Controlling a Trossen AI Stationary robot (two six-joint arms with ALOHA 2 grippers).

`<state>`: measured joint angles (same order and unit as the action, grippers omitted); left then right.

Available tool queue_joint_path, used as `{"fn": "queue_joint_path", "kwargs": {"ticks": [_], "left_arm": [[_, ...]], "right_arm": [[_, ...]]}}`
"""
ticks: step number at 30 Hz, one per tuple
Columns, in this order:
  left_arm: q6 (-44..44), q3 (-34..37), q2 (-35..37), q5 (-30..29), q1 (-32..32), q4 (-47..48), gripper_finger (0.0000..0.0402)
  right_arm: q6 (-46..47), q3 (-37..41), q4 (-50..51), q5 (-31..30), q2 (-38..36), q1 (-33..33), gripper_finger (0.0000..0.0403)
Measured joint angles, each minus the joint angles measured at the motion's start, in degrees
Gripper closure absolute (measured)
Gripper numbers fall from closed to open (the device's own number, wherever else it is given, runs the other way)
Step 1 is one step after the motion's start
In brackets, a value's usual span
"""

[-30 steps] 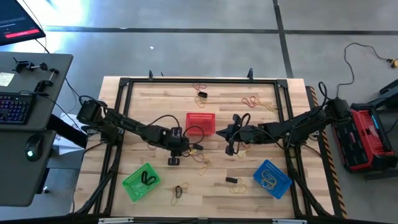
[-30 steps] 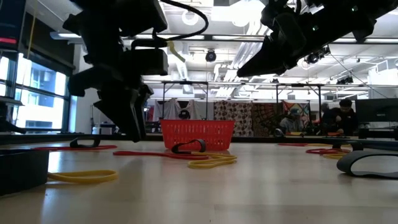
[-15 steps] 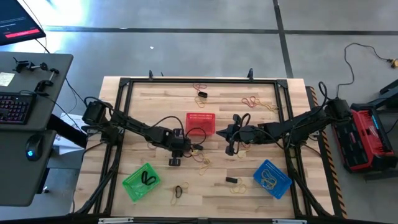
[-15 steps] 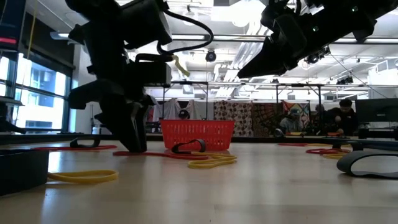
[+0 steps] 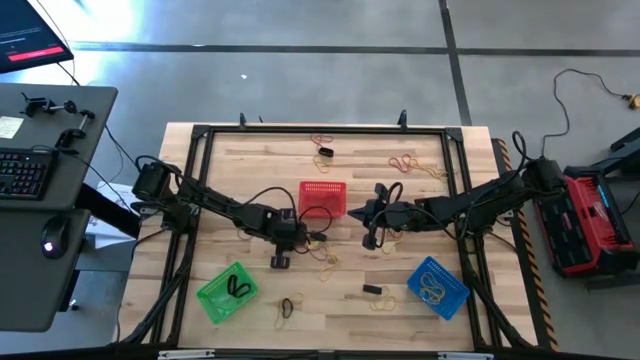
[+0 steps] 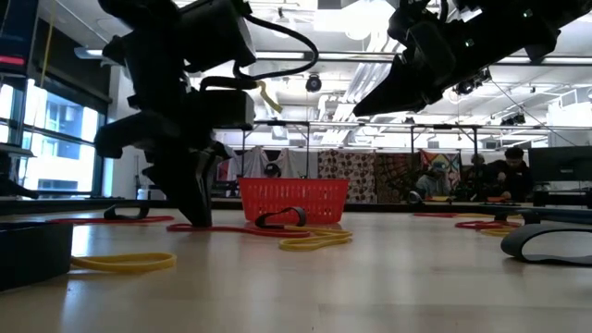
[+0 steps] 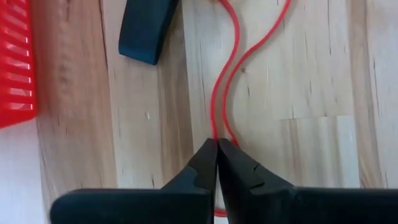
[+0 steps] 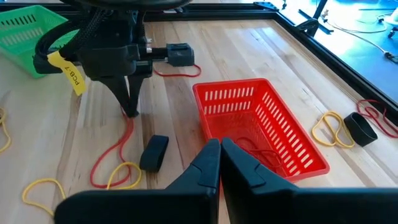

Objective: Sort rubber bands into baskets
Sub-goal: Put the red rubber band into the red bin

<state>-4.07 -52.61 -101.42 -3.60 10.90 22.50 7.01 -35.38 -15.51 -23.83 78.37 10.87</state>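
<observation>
A thin red rubber band (image 7: 225, 74) lies stretched out on the wooden table beside the red basket (image 8: 261, 124). My left gripper (image 7: 217, 146) points steeply down onto it and is shut on it; the right wrist view shows it too (image 8: 130, 112). A thick black band (image 7: 146, 31) lies close by. My right gripper (image 8: 219, 144) hangs shut and empty above the table by the red basket (image 5: 322, 197). The green basket (image 5: 227, 290) stands near left, the blue basket (image 5: 437, 287) near right. My left gripper pinches the red band close to one end of its loop (image 7: 216, 134), both strands running in between the two fingertips. The fingers come from above, slanting down. The band lies slack on the table, its long loop trailing away from the fingers.
Yellow bands (image 8: 121, 177) lie next to the red band, and more loose bands are scattered over the table (image 5: 405, 162). A black frame (image 5: 320, 130) runs round the table's edges. Red bands lie inside the red basket.
My left gripper has sunk the last bit down to the table and has shut on the red band. The band lies where it was. My right arm has kept still.
</observation>
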Motion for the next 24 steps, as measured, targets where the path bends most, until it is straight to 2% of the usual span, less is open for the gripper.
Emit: {"fn": "queue_joint_path", "kwargs": {"ticks": [2, 7, 14, 24], "left_arm": [[-0.1, 0.1, 1.2, 0.0, 0.0, 1.1, 0.0400], [-0.3, 0.3, 6.2, -1.3, 0.1, 5.5, 0.0401], [-2.0, 0.3, 14.3, -5.9, 0.0, 6.3, 0.0402], [-3.2, 0.2, 22.7, -7.9, 0.0, 2.6, 0.0401]], "right_arm": [[0.2, 0.0, 0.3, 0.3, 0.0, 0.0, 0.0402], [0.2, 0.0, 2.8, 5.7, 0.0, 0.0, 0.0402], [-0.9, 0.0, 2.4, 5.8, 0.0, 0.0, 0.0402], [0.0, 0.0, 2.2, 4.8, 0.0, 0.0, 0.0402]]}}
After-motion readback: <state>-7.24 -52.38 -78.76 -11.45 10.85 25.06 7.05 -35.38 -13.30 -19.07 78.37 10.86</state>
